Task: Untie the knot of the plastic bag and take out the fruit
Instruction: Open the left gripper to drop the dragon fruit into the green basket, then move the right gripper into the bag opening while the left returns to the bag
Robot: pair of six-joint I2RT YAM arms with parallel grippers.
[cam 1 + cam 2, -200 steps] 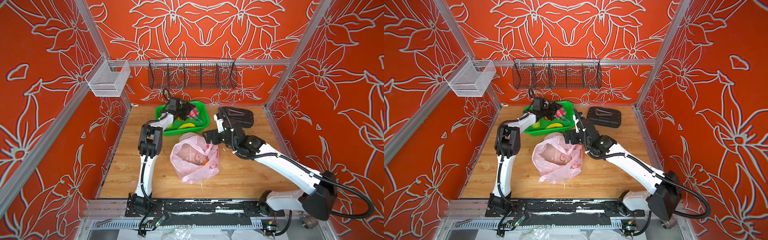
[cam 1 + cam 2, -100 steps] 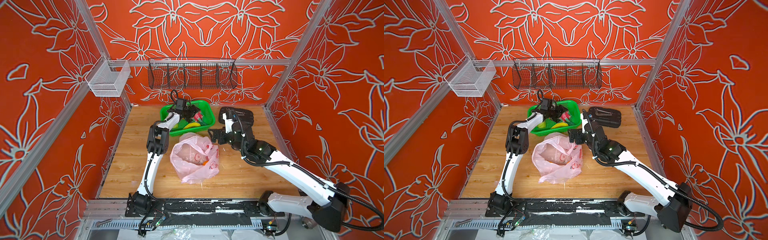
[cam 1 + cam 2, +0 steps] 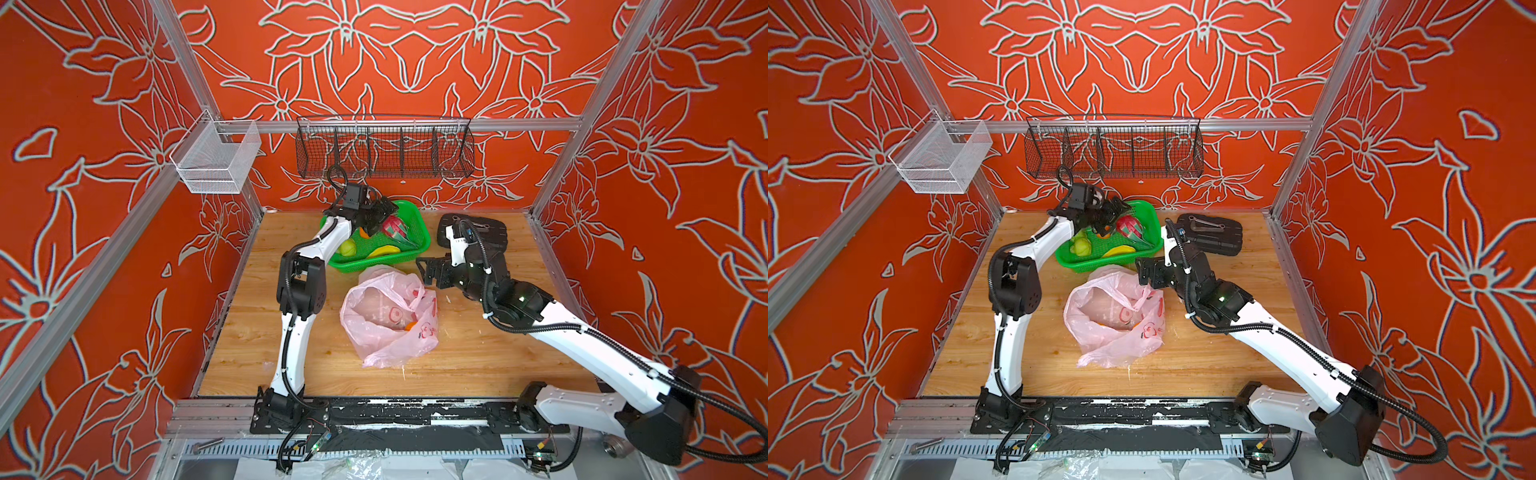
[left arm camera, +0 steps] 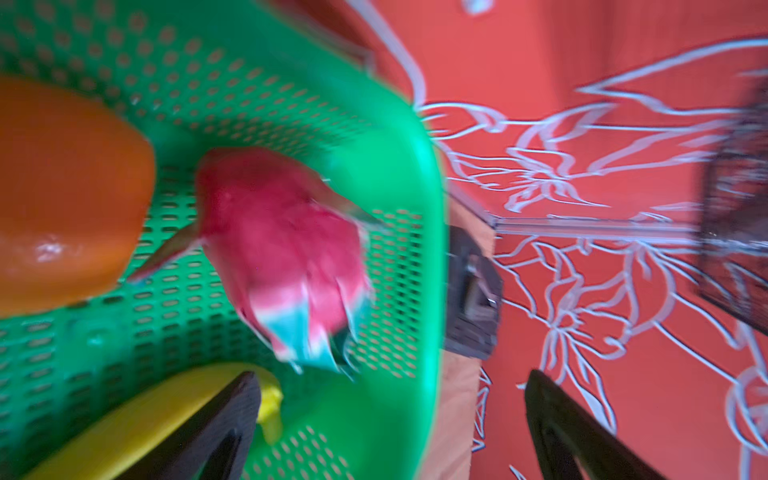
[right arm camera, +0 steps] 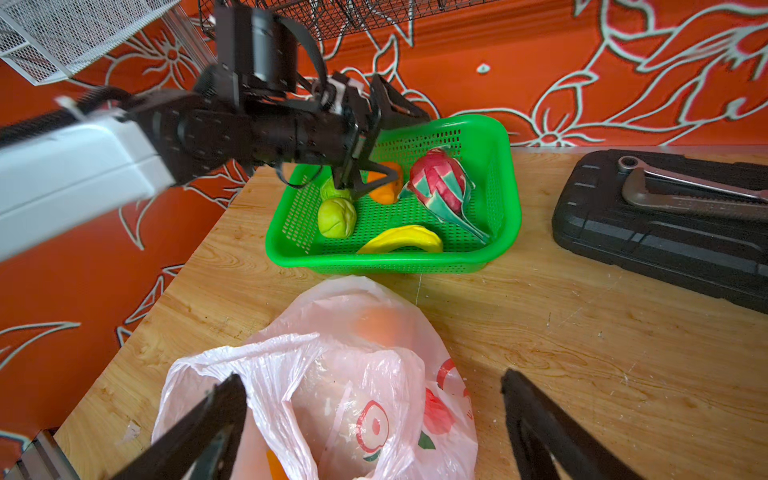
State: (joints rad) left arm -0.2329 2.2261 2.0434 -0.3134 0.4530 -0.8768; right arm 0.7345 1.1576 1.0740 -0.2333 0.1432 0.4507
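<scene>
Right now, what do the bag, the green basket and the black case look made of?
Bag: thin plastic film, translucent pale pink, crinkled and glossy; contents show through. Basket: moulded green plastic, smooth sheen, perforated walls. Case: probably hard black plastic, matte, with moulded ribs.

Walls (image 3: pixel 415 62) orange-red, white flower outlines, on three sides. Aluminium rail (image 3: pixel 519 123) ran across rear wall; black wire basket (image 3: pixel 384 151) hung from it at 12 o'clock, white mesh basket (image 3: pixel 216 166) at 10 o'clock. Posts (image 3: pixel 559 166) stood at rear corners. Desk (image 3: pixel 478 357) light wood grain, scuffed, evenly lit.
</scene>
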